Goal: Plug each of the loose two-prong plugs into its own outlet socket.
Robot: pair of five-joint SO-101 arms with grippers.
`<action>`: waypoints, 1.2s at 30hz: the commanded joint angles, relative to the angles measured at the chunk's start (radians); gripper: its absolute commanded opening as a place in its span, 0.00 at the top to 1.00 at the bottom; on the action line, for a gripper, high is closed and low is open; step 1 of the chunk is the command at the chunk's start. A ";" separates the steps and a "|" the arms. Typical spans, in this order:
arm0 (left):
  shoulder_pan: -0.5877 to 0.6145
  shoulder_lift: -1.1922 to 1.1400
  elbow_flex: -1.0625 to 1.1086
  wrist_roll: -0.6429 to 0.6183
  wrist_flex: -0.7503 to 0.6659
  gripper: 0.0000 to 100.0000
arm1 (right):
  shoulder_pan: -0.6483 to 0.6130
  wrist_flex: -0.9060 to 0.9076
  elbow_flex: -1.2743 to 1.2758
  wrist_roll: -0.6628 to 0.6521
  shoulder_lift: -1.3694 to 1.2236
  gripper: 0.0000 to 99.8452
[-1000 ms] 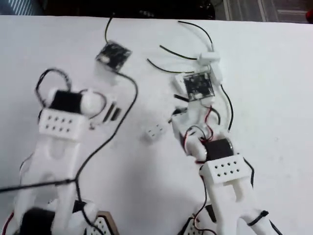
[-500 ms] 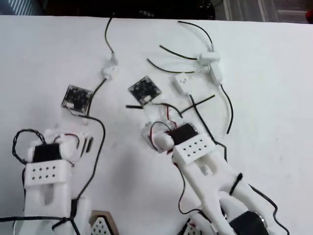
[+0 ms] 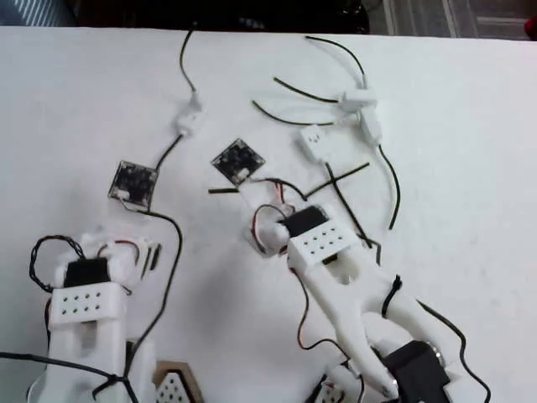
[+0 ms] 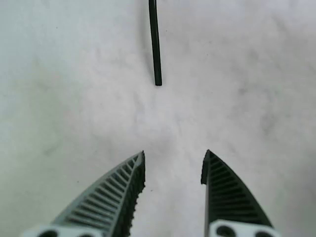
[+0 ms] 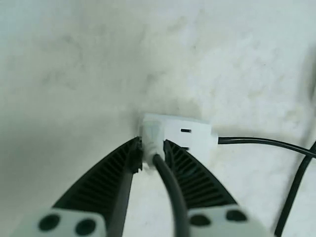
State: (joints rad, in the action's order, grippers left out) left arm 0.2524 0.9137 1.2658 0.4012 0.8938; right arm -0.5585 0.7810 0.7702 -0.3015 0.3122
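Observation:
My right gripper is shut on a small white plug whose black cord runs back between the fingers. The plug touches the end of a white outlet block lying on the table. Two slots show on the block's upper face and a black cable leaves its far end. In the high view the right arm stands over the table's middle and covers this spot. My left gripper is open above bare table, with a black cable end ahead of it. From above, its dark fingers are at the near left.
Further back lie another white outlet block, a joined white plug and socket pair with curling black leads, and a white plug on a black cable. Loose black cable pieces cross beside the right arm.
Both arms have moved. The right arm swung left from the far outlets to the middle of the table; the left arm retreated to the near left.

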 commanded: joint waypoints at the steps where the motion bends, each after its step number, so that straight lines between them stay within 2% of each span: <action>1: 0.008 0.018 0.000 0.009 -0.017 0.81 | 0.022 -0.015 -0.035 -0.008 0.001 0.98; 22: 0.005 0.013 0.002 0.009 -0.018 0.81 | 0.016 -0.005 0.009 -0.009 -0.033 0.98; 25: 0.005 0.013 0.002 0.009 -0.020 0.80 | 0.018 0.051 -0.040 -0.006 -0.048 0.98; 36: 0.007 0.013 0.002 0.011 -0.020 0.80 | 0.016 0.028 -0.066 -0.009 -0.234 0.98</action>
State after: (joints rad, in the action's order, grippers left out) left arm 0.2524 0.9137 1.2658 0.4012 0.8876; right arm -0.5508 0.8178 0.7104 -0.3015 0.1174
